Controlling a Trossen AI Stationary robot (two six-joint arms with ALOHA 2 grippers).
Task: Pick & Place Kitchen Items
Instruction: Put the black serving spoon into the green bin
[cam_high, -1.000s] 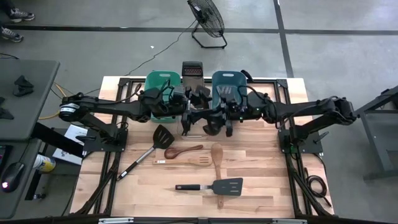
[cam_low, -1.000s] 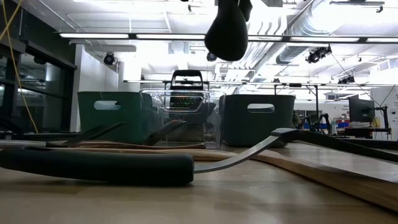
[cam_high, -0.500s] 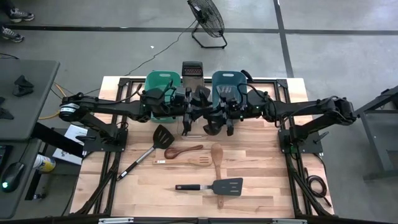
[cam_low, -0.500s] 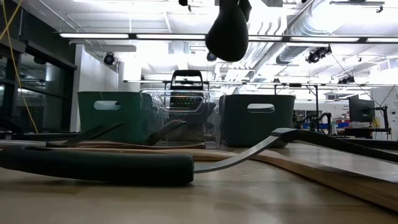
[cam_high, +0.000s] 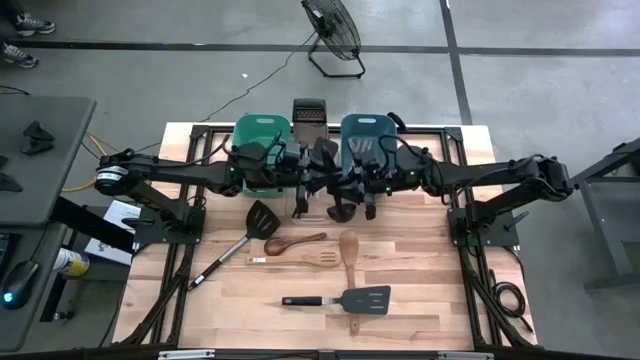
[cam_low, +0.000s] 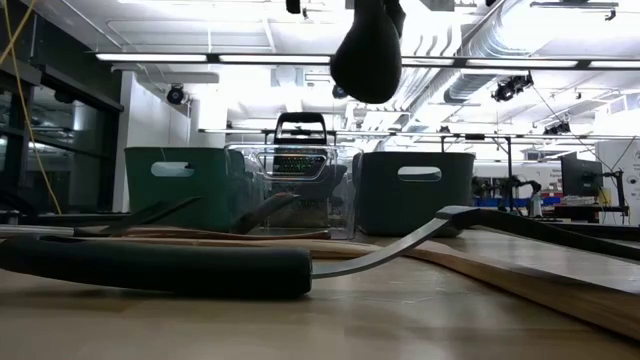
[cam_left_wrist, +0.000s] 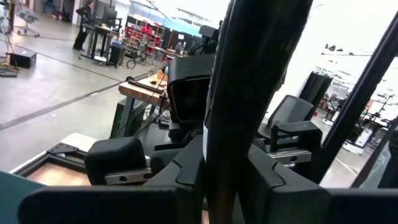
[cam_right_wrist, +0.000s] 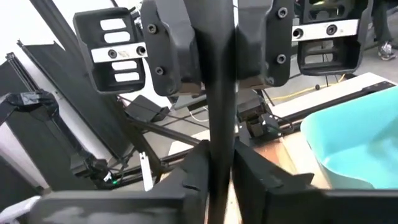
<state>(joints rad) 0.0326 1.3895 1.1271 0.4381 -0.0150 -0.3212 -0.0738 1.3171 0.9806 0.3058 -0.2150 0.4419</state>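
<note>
A black ladle hangs above the middle of the table. Its bowl (cam_low: 367, 50) shows at the top of the low view and its handle (cam_left_wrist: 249, 93) runs upright between the fingers in both wrist views. My left gripper (cam_left_wrist: 221, 180) and my right gripper (cam_right_wrist: 217, 180) meet over the table's far middle, facing each other (cam_high: 330, 185), both shut on that handle. A black turner (cam_high: 262, 218), two wooden spoons (cam_high: 295, 243) (cam_high: 349, 250), a wooden slotted spatula (cam_high: 320, 259) and a black slotted turner (cam_high: 365, 299) lie flat on the table. My left gripper pinches the ladle's handle (cam_right_wrist: 217, 68) between its two fingers (cam_right_wrist: 168, 50). It comes level from the table's left, fingers across the handle. The ladle hangs clear of the table, roughly upright. My right gripper has the same handle (cam_right_wrist: 219, 155) between its two fingers (cam_right_wrist: 193, 177), just beside the left gripper's hold. It comes level from the table's right, fingers across the handle.
A green tub (cam_high: 262, 130), a clear tub with the steel grater (cam_high: 309, 115) and a blue tub (cam_high: 368, 130) stand in a row along the far edge, right behind both grippers. Bare wood lies at the table's near left and right corners.
My left gripper has shut on the ladle's handle, next to my right gripper's hold. Both arms have stayed where they were, and the ladle's bowl hangs in the same place.
</note>
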